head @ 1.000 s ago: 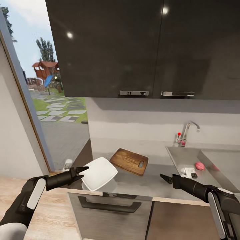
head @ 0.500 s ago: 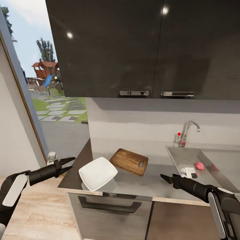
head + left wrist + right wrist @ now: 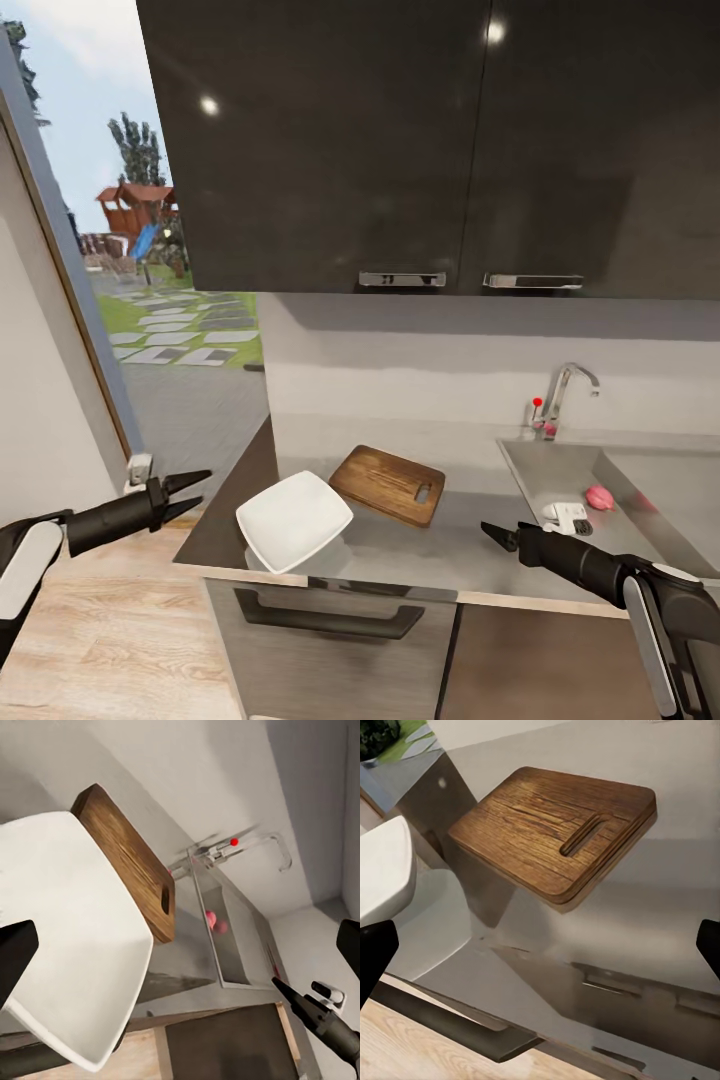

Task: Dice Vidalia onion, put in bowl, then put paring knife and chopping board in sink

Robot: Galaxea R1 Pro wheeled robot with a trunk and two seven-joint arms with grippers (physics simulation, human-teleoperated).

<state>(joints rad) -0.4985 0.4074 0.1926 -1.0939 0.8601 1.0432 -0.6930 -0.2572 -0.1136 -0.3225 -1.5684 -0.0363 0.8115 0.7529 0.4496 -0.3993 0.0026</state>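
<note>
Head view: a pink onion (image 3: 599, 497) lies in the sink (image 3: 560, 478); the bowl (image 3: 293, 520) beside the board (image 3: 388, 484) is empty; both claws, left (image 3: 192, 484) and right (image 3: 491, 533), gape wide.

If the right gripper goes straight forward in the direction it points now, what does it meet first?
Probably the chopping board: the right wrist view looks along the fingers, and the board lies centred ahead on the countertop. In the head view the right gripper points toward it, though depth is uncertain.

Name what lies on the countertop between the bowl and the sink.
The chopping board lies between the bowl and the sink, as the head view shows; nearer the front edge, the countertop is bare.
</note>
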